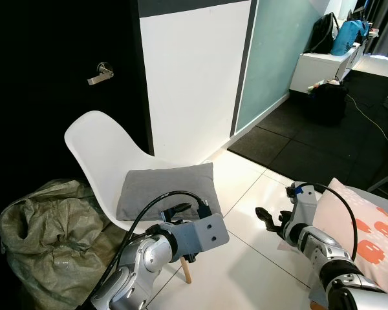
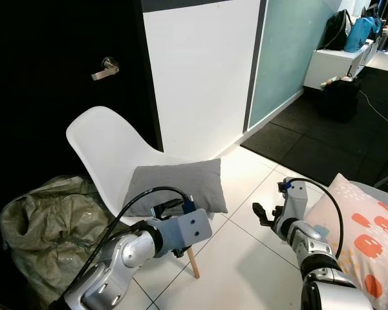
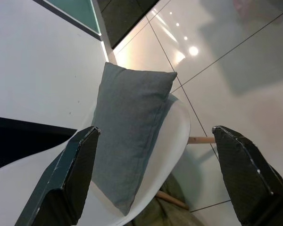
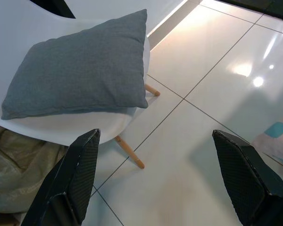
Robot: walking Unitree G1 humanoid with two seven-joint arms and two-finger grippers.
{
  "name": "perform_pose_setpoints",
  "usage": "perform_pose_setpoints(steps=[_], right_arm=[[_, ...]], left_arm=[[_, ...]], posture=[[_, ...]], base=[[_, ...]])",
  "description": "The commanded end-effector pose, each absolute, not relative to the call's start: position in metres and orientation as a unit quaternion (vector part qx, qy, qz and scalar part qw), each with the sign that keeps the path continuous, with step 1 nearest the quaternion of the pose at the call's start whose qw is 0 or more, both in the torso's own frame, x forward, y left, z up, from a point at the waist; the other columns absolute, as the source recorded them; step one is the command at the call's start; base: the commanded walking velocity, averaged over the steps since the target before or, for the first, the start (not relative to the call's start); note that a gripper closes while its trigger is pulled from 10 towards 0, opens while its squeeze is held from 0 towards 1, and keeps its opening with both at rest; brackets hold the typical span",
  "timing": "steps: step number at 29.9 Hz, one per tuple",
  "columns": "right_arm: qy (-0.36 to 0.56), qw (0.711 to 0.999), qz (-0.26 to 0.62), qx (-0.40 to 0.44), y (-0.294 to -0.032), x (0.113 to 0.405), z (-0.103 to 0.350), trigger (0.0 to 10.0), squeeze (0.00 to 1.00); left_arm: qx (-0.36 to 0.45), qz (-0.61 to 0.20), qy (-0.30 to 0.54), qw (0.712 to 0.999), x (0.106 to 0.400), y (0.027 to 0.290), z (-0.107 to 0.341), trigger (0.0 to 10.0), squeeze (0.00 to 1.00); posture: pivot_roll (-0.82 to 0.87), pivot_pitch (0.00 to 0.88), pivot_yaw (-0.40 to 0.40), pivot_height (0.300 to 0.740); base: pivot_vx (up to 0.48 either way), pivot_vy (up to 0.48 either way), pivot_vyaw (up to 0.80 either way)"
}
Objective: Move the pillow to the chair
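Note:
A grey pillow point(image 1: 168, 188) lies flat on the seat of the white shell chair point(image 1: 100, 152), one corner jutting past the seat's front edge. My left gripper point(image 1: 181, 210) hovers open just in front of the pillow, nothing between its fingers point(image 3: 66, 179). My right gripper point(image 1: 266, 218) is open over the white floor tiles to the right of the chair, holding nothing. In the right wrist view the pillow point(image 4: 80, 66) rests on the chair point(image 4: 85, 127), beyond the fingers point(image 4: 75, 179).
A crumpled olive sack point(image 1: 48, 229) sits on the floor left of the chair. A black door with a lever handle point(image 1: 100, 74) stands behind it. A white cushion with coral spots point(image 1: 372, 239) lies at the right. Bags point(image 1: 339, 32) rest on a far white bench.

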State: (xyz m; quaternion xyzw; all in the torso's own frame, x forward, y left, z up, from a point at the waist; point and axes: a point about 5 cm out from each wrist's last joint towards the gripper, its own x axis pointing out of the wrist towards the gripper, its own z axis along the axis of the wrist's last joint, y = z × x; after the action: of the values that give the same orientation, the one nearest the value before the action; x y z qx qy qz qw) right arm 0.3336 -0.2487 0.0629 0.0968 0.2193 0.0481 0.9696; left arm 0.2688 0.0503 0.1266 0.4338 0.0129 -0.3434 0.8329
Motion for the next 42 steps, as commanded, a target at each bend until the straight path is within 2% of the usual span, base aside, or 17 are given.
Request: perform_pose_setpoints(steps=[1, 42], right_arm=[[0.218, 0.969, 0.051, 0.101, -0.2481, 0.3346, 0.0645, 10.0, 0.0], [0.21, 0.97, 0.056, 0.109, -0.243, 0.3375, 0.0662, 10.0, 0.0]], left_arm=[[0.442, -0.344, 0.017, 0.828, 0.2663, 0.0514, 0.1243, 10.0, 0.0], [0.444, -0.343, 0.016, 0.828, 0.2657, 0.0533, 0.123, 10.0, 0.0]], posture=[[-0.19, 0.033, -0.006, 0.734], [-0.18, 0.014, 0.009, 0.734]], base=[[0.0, 0.0, 0.0], [0.0, 0.0, 0.0]])
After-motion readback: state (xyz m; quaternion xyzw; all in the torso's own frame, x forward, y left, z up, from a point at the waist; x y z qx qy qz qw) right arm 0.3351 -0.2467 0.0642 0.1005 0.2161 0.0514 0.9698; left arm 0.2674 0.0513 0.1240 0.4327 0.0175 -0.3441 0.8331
